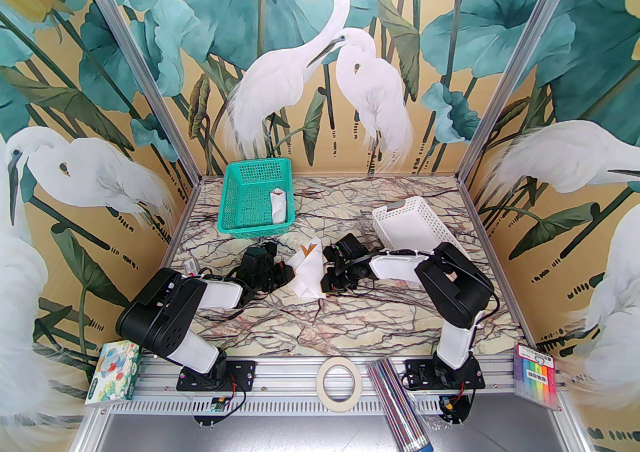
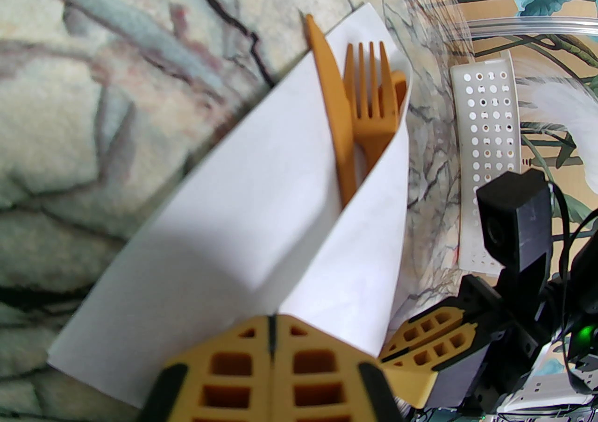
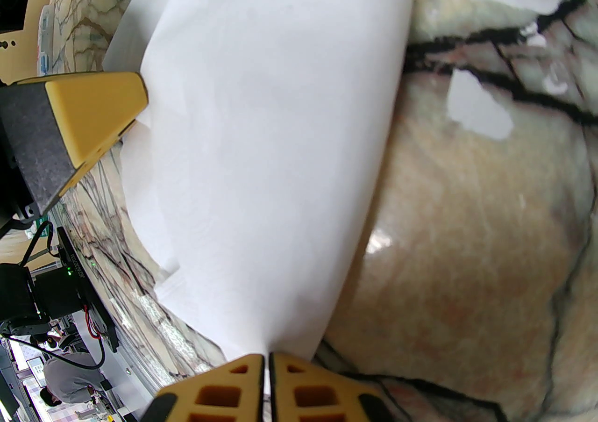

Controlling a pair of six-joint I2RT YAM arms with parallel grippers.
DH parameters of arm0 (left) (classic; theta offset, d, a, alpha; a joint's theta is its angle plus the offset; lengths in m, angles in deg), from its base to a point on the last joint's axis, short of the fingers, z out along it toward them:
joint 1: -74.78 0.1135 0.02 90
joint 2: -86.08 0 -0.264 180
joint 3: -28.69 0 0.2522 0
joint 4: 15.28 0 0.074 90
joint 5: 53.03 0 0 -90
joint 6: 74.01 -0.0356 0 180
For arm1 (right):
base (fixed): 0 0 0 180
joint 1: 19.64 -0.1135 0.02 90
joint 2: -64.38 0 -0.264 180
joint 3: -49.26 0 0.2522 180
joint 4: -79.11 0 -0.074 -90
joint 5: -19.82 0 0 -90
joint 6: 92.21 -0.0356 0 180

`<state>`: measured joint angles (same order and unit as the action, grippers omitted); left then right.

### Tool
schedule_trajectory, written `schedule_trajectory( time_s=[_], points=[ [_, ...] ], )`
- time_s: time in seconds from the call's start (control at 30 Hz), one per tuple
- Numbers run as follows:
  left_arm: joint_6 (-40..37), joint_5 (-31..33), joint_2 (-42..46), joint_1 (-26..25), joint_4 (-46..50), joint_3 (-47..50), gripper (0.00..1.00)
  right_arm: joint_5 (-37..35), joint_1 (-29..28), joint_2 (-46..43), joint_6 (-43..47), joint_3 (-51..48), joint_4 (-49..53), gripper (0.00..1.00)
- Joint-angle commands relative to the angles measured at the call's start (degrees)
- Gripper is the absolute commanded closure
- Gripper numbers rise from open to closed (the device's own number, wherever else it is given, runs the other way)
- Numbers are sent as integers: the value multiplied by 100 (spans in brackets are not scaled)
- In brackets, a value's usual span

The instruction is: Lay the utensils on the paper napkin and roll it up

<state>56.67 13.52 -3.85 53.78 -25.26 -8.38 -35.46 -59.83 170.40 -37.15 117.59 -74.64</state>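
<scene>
Marble-veined table (image 1: 350, 325), heron mural on the three walls. Count: two arms, two baskets, one paper napkin, three utensils.

Paper napkin (image 2: 261, 205) lies mid-table between the two grippers. It is folded over into a loose, open cone, not a tight roll. From overhead, a small orange tip pokes out of its far end.

Utensils, by the left wrist camera: one knife (image 2: 329, 97), one fork (image 2: 371, 93), one spoon (image 2: 398, 83). All sit inside the fold with their heads out at the far end. Knife and fork lie side by side, touching. The spoon is mostly hidden behind the fork tines, with a sliver of bowl visible. All three handles are covered by paper.

Left gripper (image 2: 273, 324): fingers clenched together on the near corner of the napkin, paper pinched between them. Right gripper (image 3: 269, 361): fingers likewise pressed together, with the napkin's edge caught in the seam. The two grippers sit close, on opposite sides of the sheet.

Teal basket (image 1: 257, 197) is at far left and holds one white bundle (image 1: 278, 207) with a reddish tip. White basket (image 1: 412, 224) is at far right, its near end cut off by the right arm. I cannot make out what is inside it.

Near rail: one tape roll (image 1: 339, 382), one marker pack (image 1: 537, 375), one illustrated box (image 1: 114, 372). One shiny tube (image 1: 400, 405) runs off the bottom edge.
</scene>
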Motion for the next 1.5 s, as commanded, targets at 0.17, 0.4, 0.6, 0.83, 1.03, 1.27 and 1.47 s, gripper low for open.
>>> schedule_trajectory(
  time_s=[0.17,0.4,0.6,0.83,1.03,1.27,1.47],
  points=[
    [-105,309,17,-26,540,82,100,-395,52,-41,192,-91,535,86],
    [52,383,63,-235,497,103,100,-418,164,-668,486,167,851,75],
    [281,590,210,-473,440,190,100,-1246,178,-826,910,780,1673,63],
    [532,788,440,-651,306,410,100,-526,178,-418,786,1027,914,65],
    [542,764,421,-669,260,434,100,-1273,132,-44,936,1534,1321,56],
    [554,779,317,-696,169,421,100,-2760,-196,571,1295,2406,2260,36],
    [575,753,222,-696,59,416,100,-3301,-452,1146,1467,2998,2532,26]
  ],
)
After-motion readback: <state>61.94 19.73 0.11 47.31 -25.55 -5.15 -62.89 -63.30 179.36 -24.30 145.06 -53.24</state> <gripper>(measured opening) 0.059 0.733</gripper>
